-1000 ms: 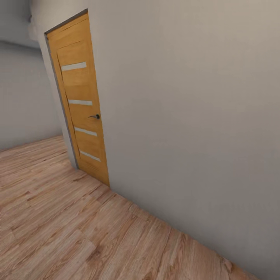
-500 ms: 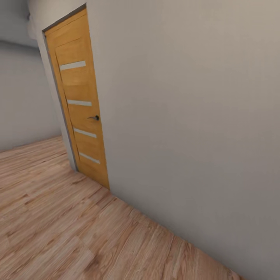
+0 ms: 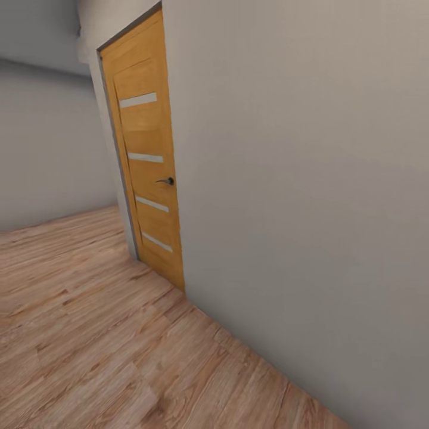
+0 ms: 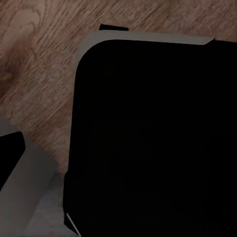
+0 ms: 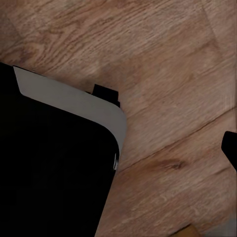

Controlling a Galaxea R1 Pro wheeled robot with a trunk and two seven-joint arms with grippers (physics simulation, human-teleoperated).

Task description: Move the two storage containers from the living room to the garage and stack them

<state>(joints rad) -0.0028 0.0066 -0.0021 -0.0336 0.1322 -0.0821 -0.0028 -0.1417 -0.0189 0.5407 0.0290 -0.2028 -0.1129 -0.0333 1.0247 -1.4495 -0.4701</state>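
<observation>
One orange-brown wooden door [image 3: 146, 149] with four pale horizontal slits and one dark lever handle [image 3: 166, 180] stands at about 11 o'clock in the head view, shut in a plain grey-white wall [image 3: 298, 179] that runs from 12 down toward 5 o'clock. A second grey wall [image 3: 47, 143] sits further back at 9–10 o'clock. Light wood-plank floor [image 3: 89, 333] covers the lower left, planks running at a steep angle to the near wall.

Left wrist view: one big black rounded-corner block with a grey rim [image 4: 148, 133], prob. part of the robot's own body, above the same plank floor [image 4: 39, 64]; a grey-and-black piece [image 4: 19, 182] sits in one corner. Right wrist view: one similar black block w/ grey rim [image 5: 54, 158] over wood planks [image 5: 168, 89], plus a small dark shape [image 5: 231, 147] at the frame edge.

Gripper fingers aren't distinguishable in either wrist view, so can't tell whether left or right is apart or together. Where the containers are, and which way their long axis runs, can't be told from these views.
</observation>
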